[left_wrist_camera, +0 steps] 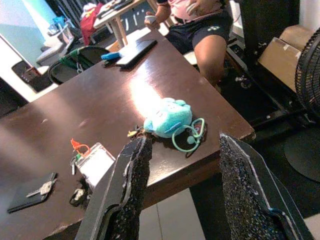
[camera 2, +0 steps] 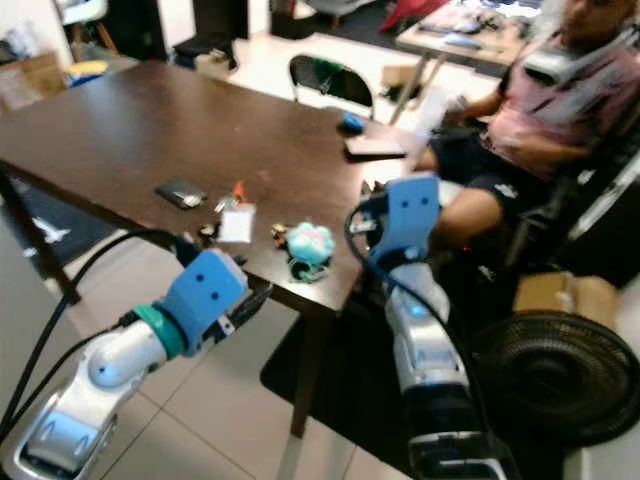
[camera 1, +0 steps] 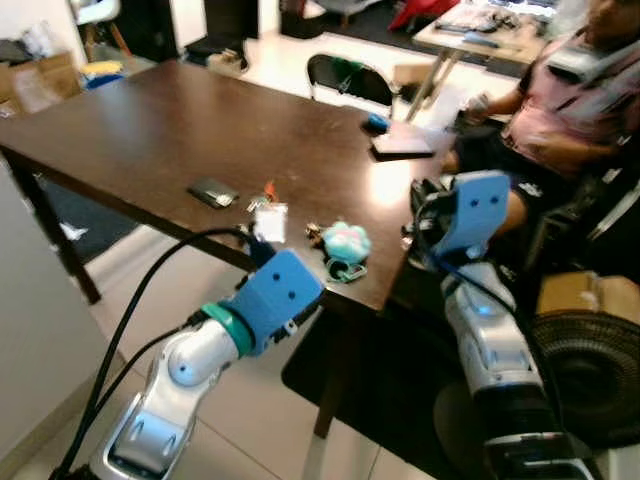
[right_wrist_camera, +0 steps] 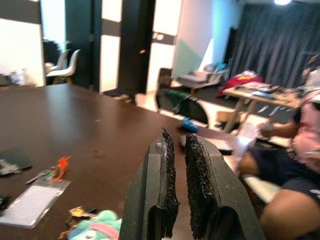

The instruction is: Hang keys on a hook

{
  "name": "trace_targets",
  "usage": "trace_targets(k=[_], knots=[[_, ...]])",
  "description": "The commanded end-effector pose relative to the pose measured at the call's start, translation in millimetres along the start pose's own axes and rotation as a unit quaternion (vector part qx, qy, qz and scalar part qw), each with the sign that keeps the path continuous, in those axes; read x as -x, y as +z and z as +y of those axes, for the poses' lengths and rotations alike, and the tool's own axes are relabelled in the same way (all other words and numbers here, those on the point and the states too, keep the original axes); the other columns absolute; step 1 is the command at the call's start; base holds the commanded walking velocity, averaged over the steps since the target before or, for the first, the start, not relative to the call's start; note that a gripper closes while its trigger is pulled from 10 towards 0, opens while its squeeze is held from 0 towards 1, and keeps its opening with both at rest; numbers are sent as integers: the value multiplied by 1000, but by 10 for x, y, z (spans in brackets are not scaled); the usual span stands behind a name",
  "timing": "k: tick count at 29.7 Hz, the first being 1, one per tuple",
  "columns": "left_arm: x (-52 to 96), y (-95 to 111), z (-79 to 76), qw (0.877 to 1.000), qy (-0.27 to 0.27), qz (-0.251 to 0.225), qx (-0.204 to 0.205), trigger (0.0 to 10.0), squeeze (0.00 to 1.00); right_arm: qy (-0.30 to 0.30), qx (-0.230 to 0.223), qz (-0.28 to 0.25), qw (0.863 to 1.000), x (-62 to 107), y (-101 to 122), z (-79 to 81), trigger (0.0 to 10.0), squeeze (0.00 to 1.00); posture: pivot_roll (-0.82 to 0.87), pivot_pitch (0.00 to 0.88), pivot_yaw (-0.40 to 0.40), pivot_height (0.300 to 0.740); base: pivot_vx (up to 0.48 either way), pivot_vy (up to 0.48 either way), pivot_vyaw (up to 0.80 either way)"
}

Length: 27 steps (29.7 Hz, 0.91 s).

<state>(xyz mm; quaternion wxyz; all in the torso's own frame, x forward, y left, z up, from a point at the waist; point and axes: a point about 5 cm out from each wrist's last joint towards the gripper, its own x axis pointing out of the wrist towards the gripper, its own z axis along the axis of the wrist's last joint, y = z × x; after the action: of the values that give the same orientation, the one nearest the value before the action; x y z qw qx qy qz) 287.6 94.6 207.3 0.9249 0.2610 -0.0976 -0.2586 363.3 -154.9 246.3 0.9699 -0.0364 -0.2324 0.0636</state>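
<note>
The keys (left_wrist_camera: 136,133), on a teal plush charm (left_wrist_camera: 169,117) (green ring trailing), lie near the bench (camera 1: 150,130) edge. The left gripper (left_wrist_camera: 182,190) hovers just short of them, fingers released; the right gripper (right_wrist_camera: 178,187) is nearly clenched, grasping nothing.

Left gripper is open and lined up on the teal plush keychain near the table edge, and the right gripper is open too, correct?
Not quite. The right gripper is shut, its fingers nearly touching in the right wrist view. The rest holds: the left gripper is open, lined up on the teal plush keychain near the edge of the table.
</note>
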Motion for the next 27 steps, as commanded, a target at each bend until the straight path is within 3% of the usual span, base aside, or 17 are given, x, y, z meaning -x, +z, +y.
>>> trace_targets(k=[1, 4, 6, 7, 9, 10, 11, 13, 14, 15, 19, 20, 21, 22, 27], knots=[[3, -80, -12, 1000, 3, 23, -2, 10000, 0, 3, 0, 6, 1000, 27, -45, 30, 10000, 0, 76, 48, 49, 740, 0, 0, -800], [1, -181, 63, 998, 24, 53, -5, 10000, 0, 8, 6, 7, 1000, 33, -60, 48, 10000, 0, 78, 48, 53, 740, 0, 0, -267], [15, -322, 150, 994, 62, 91, 15, 10000, 0, 67, 18, 21, 997, 16, -98, 195, 10000, 0, 80, 51, 59, 740, 0, 0, 0], [15, -322, 150, 994, 62, 91, 15, 10000, 0, 67, 18, 21, 997, 16, -98, 195, 10000, 0, 80, 51, 59, 740, 0, 0, 0], [37, -418, 242, 984, 113, 118, 76, 10000, 0, 139, 67, 35, 987, 18, -149, 372, 10000, 0, 81, 56, 55, 740, 0, 0, 0], [37, -418, 242, 984, 113, 118, 76, 10000, 0, 139, 67, 35, 987, 18, -149, 372, 10000, 0, 81, 56, 55, 740, 0, 0, 0], [49, -452, 311, 973, 142, 126, 129, 10000, 0, 169, 90, 59, 980, 19, -219, 441, 10000, 0, 86, 59, 50, 740, 0, 0, 0], [49, -452, 311, 973, 142, 126, 129, 10000, 0, 169, 90, 59, 980, 19, -219, 441, 10000, 0, 86, 59, 50, 740, 0, 0, 0], [54, -459, 376, 964, 161, 123, 173, 10000, 0, 193, 104, 75, 973, 23, -270, 482, 10000, 0, 96, 64, 42, 740, 0, 0, 0], [49, -462, 381, 964, 152, 124, 182, 10000, 0, 205, 111, 91, 968, 21, -319, 491, 10000, 0, 103, 68, 41, 740, 0, 0, 0], [44, -461, 377, 965, 142, 125, 182, 10000, 0, 211, 115, 100, 966, 20, -348, 491, 10000, 0, 103, 68, 41, 740, 0, 0, 0], [38, -476, 297, 979, 105, 135, 110, 10000, 0, 212, 114, 107, 965, 9, -365, 472, 10000, 0, 104, 70, 41, 740, 0, 0, 0], [38, -476, 297, 979, 105, 135, 110, 10000, 0, 212, 114, 107, 965, 9, -365, 472, 10000, 0, 104, 70, 41, 740, 0, 0, 0], [38, -493, 231, 985, 82, 140, 60, 10000, 0, 206, 109, 108, 967, -6, -365, 454, 10000, 0, 108, 75, 42, 740, 0, 0, 0], [19, -453, 188, 987, 77, 127, 64, 10000, 0, 195, 78, 102, 972, -23, -339, 456, 10000, 0, 107, 77, 44, 740, 0, 0, 0]])
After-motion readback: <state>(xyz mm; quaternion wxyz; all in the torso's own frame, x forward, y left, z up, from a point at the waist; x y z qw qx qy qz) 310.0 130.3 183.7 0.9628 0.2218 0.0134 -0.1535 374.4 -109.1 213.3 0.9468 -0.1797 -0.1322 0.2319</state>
